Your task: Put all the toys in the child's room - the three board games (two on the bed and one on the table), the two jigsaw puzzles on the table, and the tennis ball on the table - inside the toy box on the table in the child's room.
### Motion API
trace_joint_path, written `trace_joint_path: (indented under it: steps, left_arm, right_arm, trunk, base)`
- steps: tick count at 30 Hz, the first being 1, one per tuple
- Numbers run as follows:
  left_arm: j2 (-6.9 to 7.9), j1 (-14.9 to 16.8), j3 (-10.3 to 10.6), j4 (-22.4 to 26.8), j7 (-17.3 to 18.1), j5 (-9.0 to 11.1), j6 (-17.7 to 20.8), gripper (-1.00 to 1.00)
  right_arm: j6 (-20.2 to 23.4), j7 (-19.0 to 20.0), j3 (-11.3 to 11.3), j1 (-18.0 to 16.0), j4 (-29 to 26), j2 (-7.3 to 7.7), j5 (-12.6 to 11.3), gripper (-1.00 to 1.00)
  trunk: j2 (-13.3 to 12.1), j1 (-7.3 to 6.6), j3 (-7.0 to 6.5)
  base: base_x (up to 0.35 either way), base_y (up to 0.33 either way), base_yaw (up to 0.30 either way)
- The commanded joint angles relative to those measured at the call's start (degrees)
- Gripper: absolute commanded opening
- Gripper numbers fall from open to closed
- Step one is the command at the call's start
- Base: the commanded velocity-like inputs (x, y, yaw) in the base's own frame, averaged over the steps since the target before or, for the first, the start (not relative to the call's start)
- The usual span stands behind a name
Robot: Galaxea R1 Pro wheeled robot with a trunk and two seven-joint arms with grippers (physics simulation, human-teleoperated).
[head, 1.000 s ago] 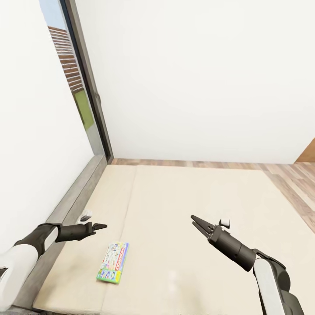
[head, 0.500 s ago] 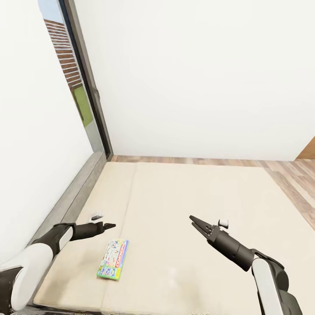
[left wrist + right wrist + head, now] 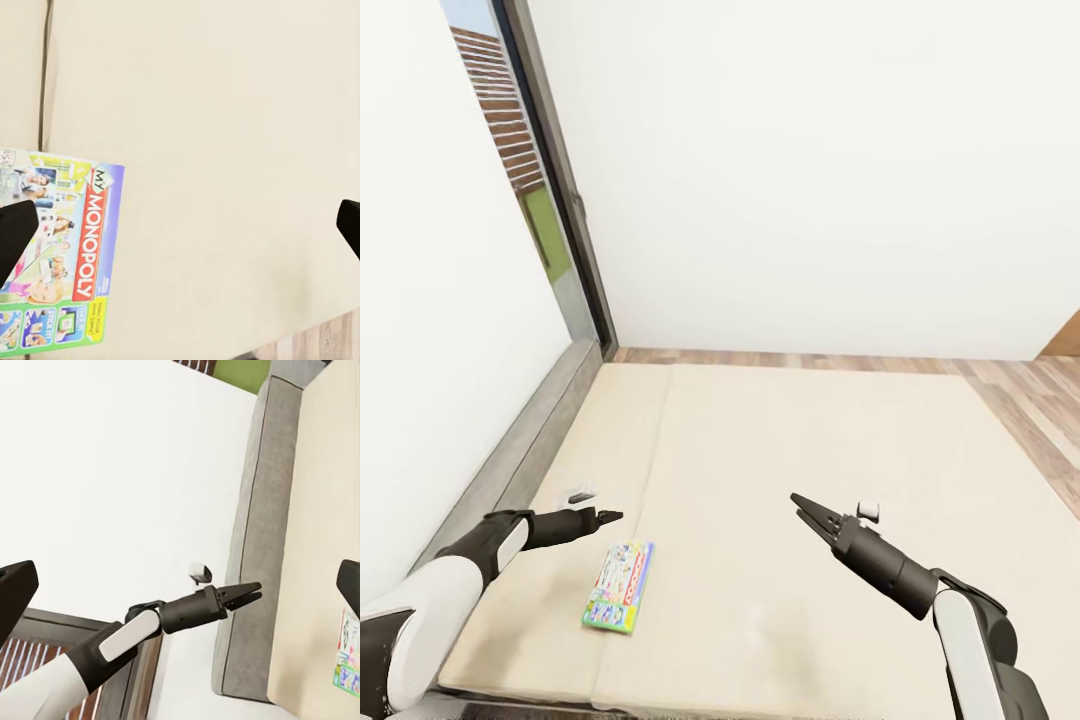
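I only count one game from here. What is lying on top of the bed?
One Monopoly box lies flat on the bed, near the left gripper. The rest of the visible mattress is bare; its nearest edge is just visible at the bottom of the head frame.

One board game (image 3: 619, 587) is lying on the bed (image 3: 810, 450), toward the lower left of the head frame; its lid is reading "My Monopoly" in the left wrist view (image 3: 64, 259). One bed is showing, with one grey headboard (image 3: 510, 460) running along the left edge. Two grippers are reaching in: the left gripper (image 3: 610, 517) at lower left, the right gripper (image 3: 800, 503) at lower centre. One window (image 3: 525, 170) is showing at upper left.
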State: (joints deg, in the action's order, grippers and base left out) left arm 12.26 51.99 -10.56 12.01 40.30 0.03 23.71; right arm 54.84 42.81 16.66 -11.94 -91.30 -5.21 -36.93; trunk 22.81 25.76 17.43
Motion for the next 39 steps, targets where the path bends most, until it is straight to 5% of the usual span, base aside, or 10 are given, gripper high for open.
trace_joint_path:
  steps: [1, 21, 39]
  left_arm:
    - [0.01, 0.0, -0.3, 0.0, 0.2, 0.0, 0.5, 1.00]
    - [3.17, 0.2, -0.1, 0.1, 1.4, -0.4, 1.2, 1.00]
    - [3.45, 0.4, 0.2, 0.5, 1.4, -0.6, 1.3, 1.00]
  right_arm:
    - [0.3, 0.3, 0.1, 0.0, 0.0, -0.06, 0.2, 1.00]
    - [0.3, 0.2, 0.6, -0.1, 0.0, 0.17, 0.2, 1.00]
    - [0.3, 0.1, 0.0, -0.1, 0.0, -0.20, 0.2, 1.00]
  trunk:
    - [0.1, 0.03, 0.20]
    - [0.1, 0.03, 2.05]
    - [0.1, 0.03, 3.73]
  base:
    - [0.000, 0.000, 0.000]
    - [0.000, 0.000, 0.000]
    - [0.000, 0.000, 0.000]
